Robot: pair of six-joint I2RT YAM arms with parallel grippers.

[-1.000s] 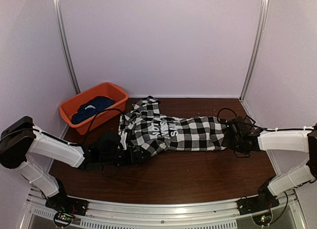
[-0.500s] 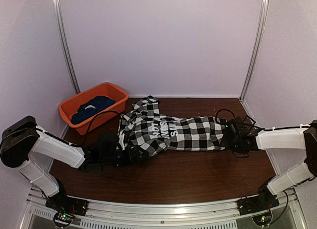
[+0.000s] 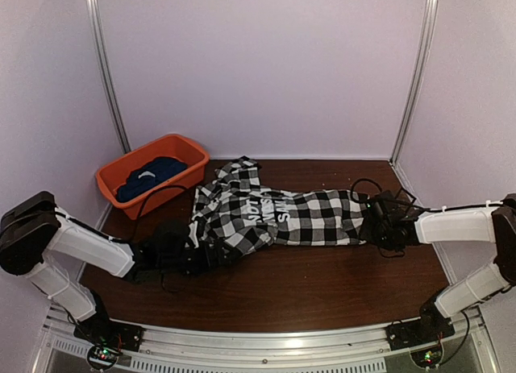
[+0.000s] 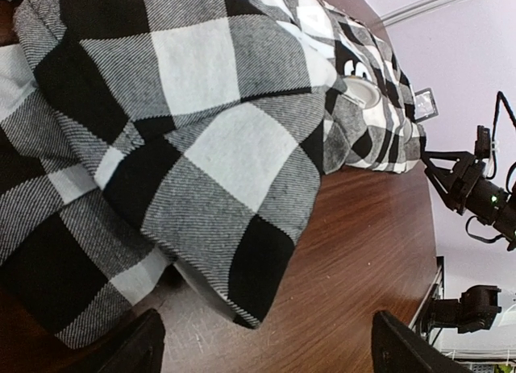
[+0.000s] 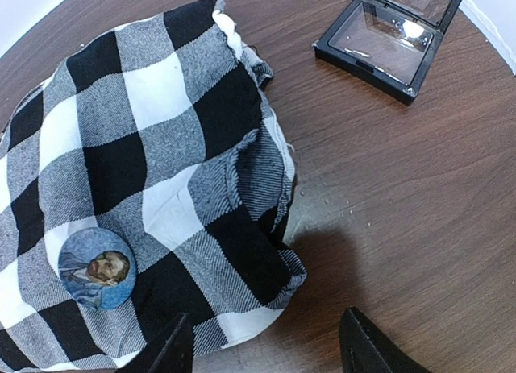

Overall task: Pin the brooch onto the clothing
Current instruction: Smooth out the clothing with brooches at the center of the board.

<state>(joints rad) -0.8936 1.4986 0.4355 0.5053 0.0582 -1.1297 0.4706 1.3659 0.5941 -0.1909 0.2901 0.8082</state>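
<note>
Jaws apart on both arms: left gripper (image 4: 270,345) beside the shirt (image 4: 201,147); right gripper (image 5: 266,345) near the brooch (image 5: 97,268) lying on it.

The top external camera looked down from above and behind onto the whole table (image 3: 322,288). The left wrist camera sat low and close, the checked shirt (image 4: 201,147) just beyond the left fingers (image 4: 133,349), the right arm (image 4: 476,196) far ahead. The right wrist camera looked steeply down past the right fingers (image 5: 173,345) at the same shirt's edge.
</note>
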